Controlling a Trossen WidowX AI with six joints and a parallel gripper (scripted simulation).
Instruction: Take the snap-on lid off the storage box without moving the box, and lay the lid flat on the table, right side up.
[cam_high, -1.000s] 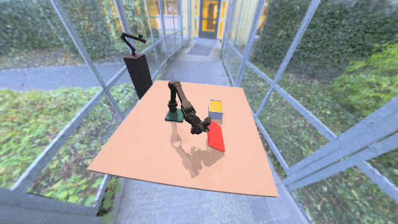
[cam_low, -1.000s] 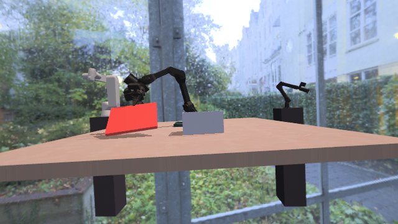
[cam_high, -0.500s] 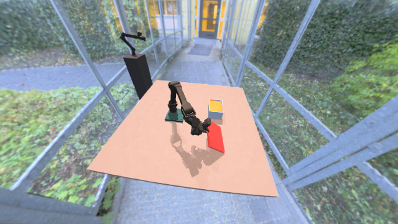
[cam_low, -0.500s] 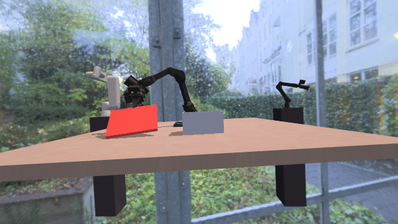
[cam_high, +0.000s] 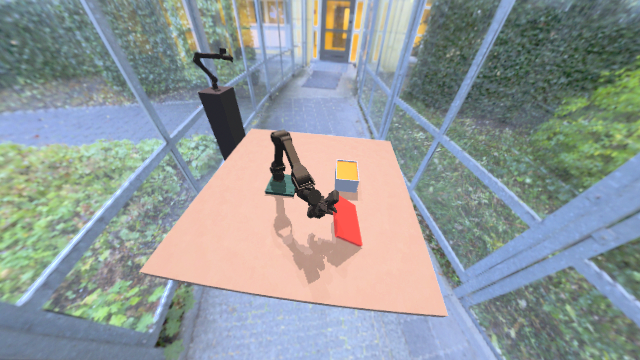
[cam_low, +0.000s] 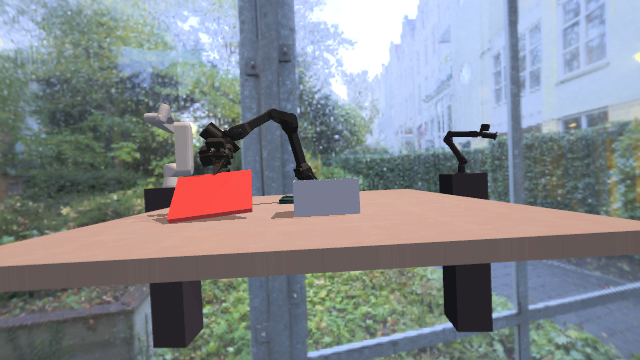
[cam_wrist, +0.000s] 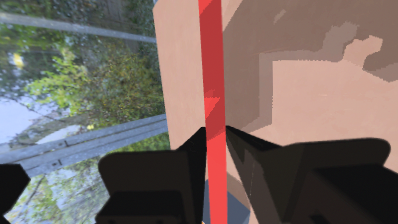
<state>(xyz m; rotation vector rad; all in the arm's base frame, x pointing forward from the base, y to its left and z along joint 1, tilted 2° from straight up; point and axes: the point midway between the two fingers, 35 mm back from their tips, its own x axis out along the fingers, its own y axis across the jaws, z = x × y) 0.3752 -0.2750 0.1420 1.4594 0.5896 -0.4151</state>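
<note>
Wrist view showed the pincer (cam_wrist: 216, 131) squeezed shut on the thin edge of the red lid (cam_wrist: 212, 75). The lid was already off the box (cam_high: 347, 176), which sat open on the worktop (cam_high: 230, 240), just a little farther away than the lid. In the exterior view the lid leaned at a slant. Its low near edge looked like it touched the worktop, or almost did, and its high far edge was in the pincer.

To do this step well, I think the arm should go down slowly until the lid lay flat, then let go. It should stay away from the box so the box did not get bumped.

I could not tell which face of the lid was up. The fingers were plainly visible on either side of the lid's edge.
</note>
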